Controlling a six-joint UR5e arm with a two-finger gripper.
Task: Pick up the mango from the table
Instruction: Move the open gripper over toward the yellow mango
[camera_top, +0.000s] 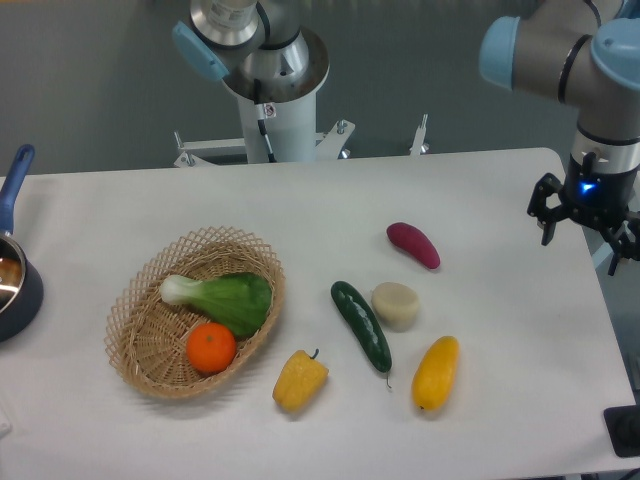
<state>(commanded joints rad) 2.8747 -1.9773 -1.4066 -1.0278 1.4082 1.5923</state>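
The mango (436, 373) has smooth, slightly glossy skin; the cucumber (361, 325) shines. The basket (140, 355) is woven wicker, rough-textured. The counter (300, 210) looks matt white.

My end effector (588, 222) hangs over the surface's (500, 200) right edge, fingers spread. Bare white surface lies between it and the mango (436, 372). Left of the mango, the pale round piece (396, 305) and cucumber (361, 325) sit near; its right and front sides are open.
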